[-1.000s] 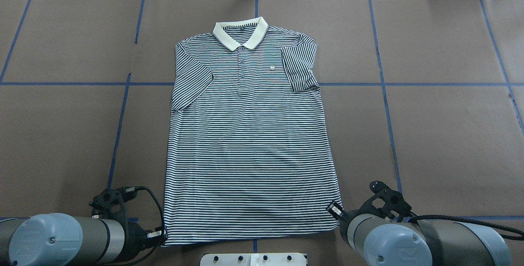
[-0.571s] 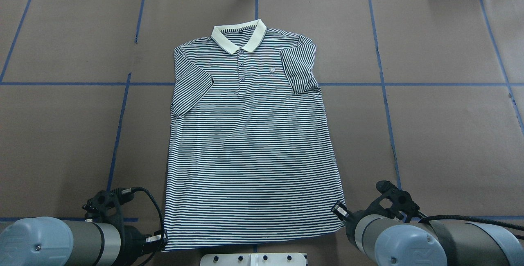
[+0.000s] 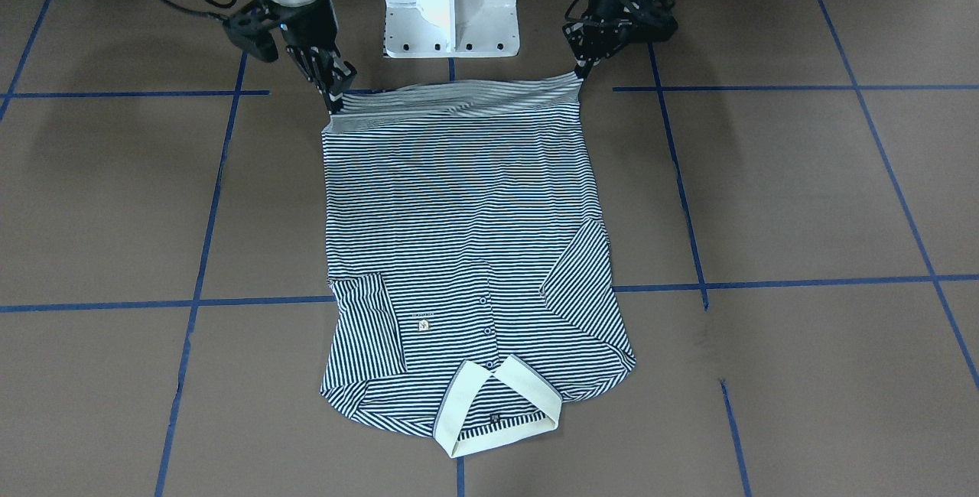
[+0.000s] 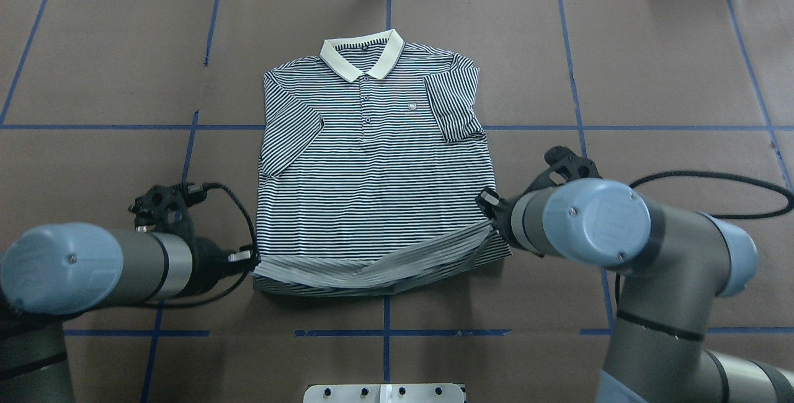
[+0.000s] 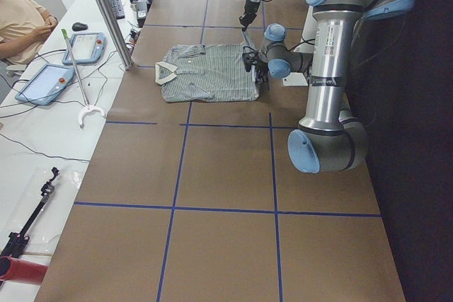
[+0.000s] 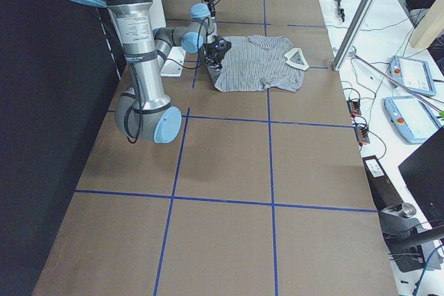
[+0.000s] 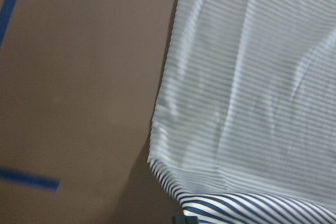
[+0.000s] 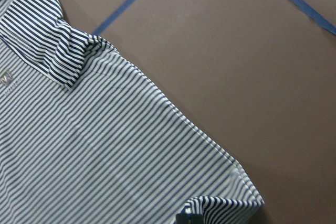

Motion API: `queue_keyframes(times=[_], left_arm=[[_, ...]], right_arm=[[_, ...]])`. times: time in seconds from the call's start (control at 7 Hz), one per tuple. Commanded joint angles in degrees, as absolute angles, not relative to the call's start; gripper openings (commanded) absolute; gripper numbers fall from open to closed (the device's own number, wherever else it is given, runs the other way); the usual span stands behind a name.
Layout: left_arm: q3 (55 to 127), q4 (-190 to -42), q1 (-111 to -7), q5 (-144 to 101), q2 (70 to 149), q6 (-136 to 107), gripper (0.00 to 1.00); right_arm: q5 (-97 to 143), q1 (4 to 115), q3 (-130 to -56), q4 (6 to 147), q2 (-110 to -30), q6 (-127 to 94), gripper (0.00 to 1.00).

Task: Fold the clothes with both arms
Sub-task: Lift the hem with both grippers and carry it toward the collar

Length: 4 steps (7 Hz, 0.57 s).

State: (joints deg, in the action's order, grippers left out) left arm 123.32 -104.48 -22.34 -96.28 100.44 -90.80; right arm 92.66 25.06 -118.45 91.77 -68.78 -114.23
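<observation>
The striped polo shirt (image 4: pixel 372 155) lies face up on the brown table, its cream collar (image 4: pixel 361 59) at the far end. Its near hem (image 4: pixel 372 270) is lifted and turned back, so the pale inside shows. My left gripper (image 4: pixel 249 258) is shut on the hem's left corner and my right gripper (image 4: pixel 491 209) on its right corner, a little farther forward. In the front-facing view the shirt (image 3: pixel 459 206) hangs between the left gripper (image 3: pixel 581 73) and the right gripper (image 3: pixel 334 95). The left wrist view shows pale fabric (image 7: pixel 247 103); the right wrist view shows striped cloth (image 8: pixel 105 156).
The white pedestal base (image 3: pixel 451 0) stands between the arms at the near table edge. Blue tape lines (image 4: pixel 384 332) cross the brown cover. A metal post (image 5: pixel 106 12) rises at the far edge, and beyond it a person (image 5: pixel 21 19) sits by tablets (image 5: pixel 42 83).
The shirt lay flat with its hem near the base. Both grippers have since raised the hem corners and carried them forward toward the collar, the right one farther.
</observation>
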Motion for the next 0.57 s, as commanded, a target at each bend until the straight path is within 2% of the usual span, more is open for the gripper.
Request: queue_keyframes(times=[0.0,0.14,0.29,0.43], left_arm=[[111.2,-105.0,-32.6,-96.5,109.7,-80.5,0.00],[104.6,-106.2,-36.0,-96.4,113.1,-77.7,0.00],[98.4,-111.4,-38.8,-96.4,114.2,-75.2,0.00],[90.6,-118.9,-40.7,-94.7,115.8,-74.5,0.00]], right_arm=[[95.0,34.9,-105.8,91.8,-61.5,-104.0,0.00],[95.0,37.6,-100.0,91.8,-57.8,-102.1,0.00],[95.4,39.6,-91.2,91.1,-52.6,-99.9,0.00],[96.0,42.2,-83.7,84.7,-49.7,-97.5,0.00]])
